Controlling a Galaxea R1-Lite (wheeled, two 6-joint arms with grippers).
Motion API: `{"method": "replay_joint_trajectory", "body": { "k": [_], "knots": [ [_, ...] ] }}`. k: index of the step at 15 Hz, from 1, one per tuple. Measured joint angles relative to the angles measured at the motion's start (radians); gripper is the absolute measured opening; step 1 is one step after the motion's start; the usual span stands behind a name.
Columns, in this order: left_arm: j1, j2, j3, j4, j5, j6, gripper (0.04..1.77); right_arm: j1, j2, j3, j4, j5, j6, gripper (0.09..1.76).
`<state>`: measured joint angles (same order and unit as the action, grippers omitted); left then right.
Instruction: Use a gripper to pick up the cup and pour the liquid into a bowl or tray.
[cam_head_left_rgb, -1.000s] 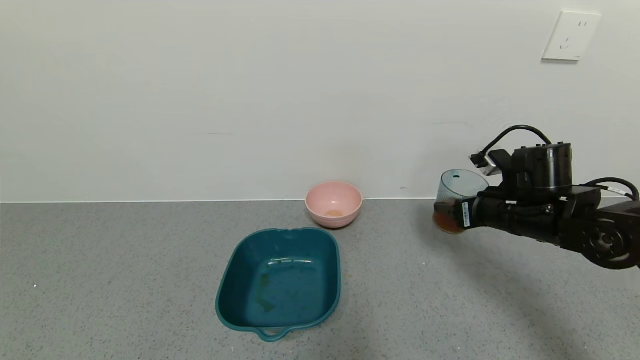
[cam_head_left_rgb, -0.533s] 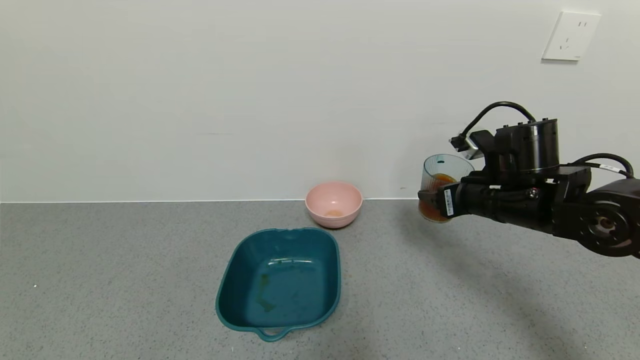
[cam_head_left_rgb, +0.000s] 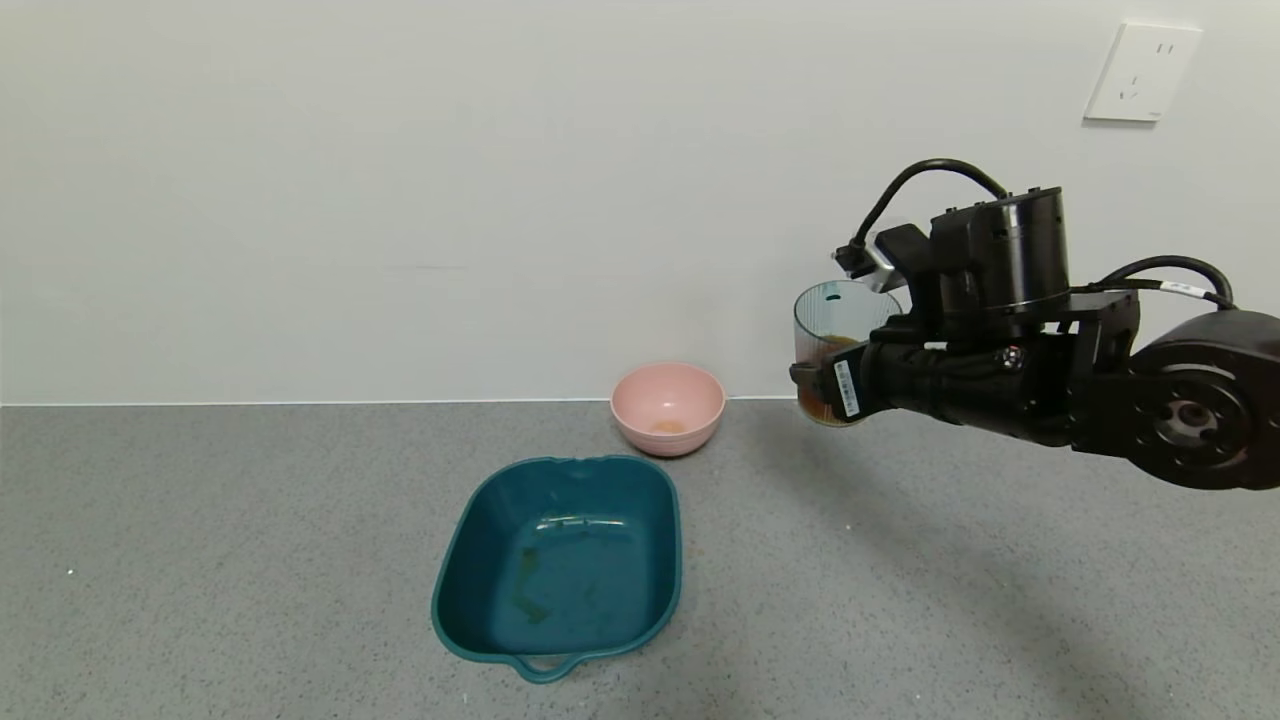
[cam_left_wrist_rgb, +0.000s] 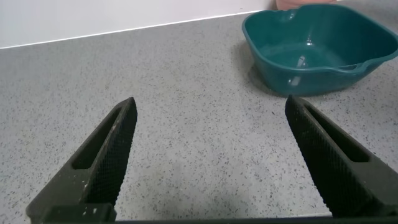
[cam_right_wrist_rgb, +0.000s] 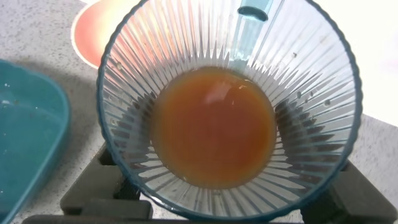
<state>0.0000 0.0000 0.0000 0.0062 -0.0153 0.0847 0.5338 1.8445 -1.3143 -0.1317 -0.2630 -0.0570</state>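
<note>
Above the grey speckled counter (cam_head_left_rgb: 250, 560), right gripper (cam_head_left_rgb: 822, 382) clasps the cup (cam_head_left_rgb: 835, 335); left gripper (cam_left_wrist_rgb: 208, 162) spread.

The tabletop (cam_head_left_rgb: 250, 560) is a grey speckled surface that meets a plain white wall along its far edge. Two items rest directly on it. A dark teal rounded-rectangular tray (cam_head_left_rgb: 455, 575) sits near the middle, with its loop handle on the near rim, facing the robot; faint brownish traces mark its floor. A small pink bowl (cam_head_left_rgb: 667, 408) stands upright just beyond the tray's far right corner, close to the wall, apart from the tray. In the left wrist view, the tray (cam_left_wrist_rgb: 292, 68) rests on the same speckled tabletop (cam_left_wrist_rgb: 186, 124).
</note>
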Motion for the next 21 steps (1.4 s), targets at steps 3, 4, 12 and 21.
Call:
{"method": "replay_joint_trajectory", "body": {
  "k": [3,4,12,21],
  "knots": [
    [0.000,0.000,0.000,0.000,0.000,0.000,1.72,0.054,0.026,-0.039,0.023,-0.048,-0.028,1.34],
    [0.000,0.000,0.000,0.000,0.000,0.000,1.72,0.071,0.036,-0.053,0.028,-0.062,-0.040,1.34],
    [0.000,0.000,0.000,0.000,0.000,0.000,1.72,0.186,0.120,-0.157,0.067,-0.174,-0.120,1.34],
    [0.000,0.000,0.000,0.000,0.000,0.000,1.72,0.303,0.216,-0.184,0.064,-0.283,-0.220,1.34]
  ]
}}
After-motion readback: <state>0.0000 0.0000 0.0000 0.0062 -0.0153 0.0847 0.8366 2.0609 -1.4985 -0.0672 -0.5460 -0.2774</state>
